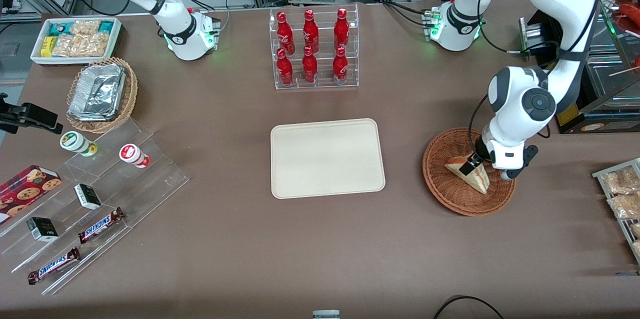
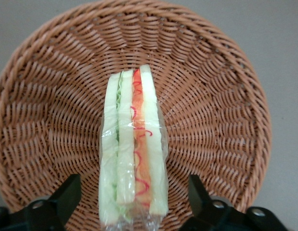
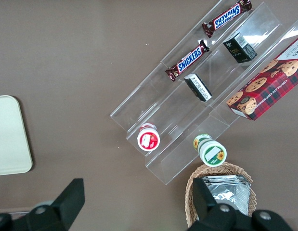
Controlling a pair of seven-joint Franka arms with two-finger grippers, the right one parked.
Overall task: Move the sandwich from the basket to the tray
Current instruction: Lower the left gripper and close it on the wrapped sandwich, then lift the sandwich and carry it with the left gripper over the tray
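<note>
One sandwich (image 1: 468, 172) lies in the basket (image 1: 445, 194) toward the working arm's end of the table. The gripper (image 1: 473, 163) is lowered over it, fingers (image 2: 67, 195) spread apart on either side, not touching. The tray (image 1: 327, 157) sits beside the basket, nothing on it.

A brown table (image 1: 240, 254) carried the tray (image 1: 327, 158) at its middle. The basket (image 1: 450, 194) lay toward the working arm's end from the tray, with the gripper (image 1: 475, 163) above it. A bottle rack (image 1: 315, 49) stood farther from the camera than the tray, and a clear stepped display (image 1: 125, 179) lay toward the parked arm's end.
</note>
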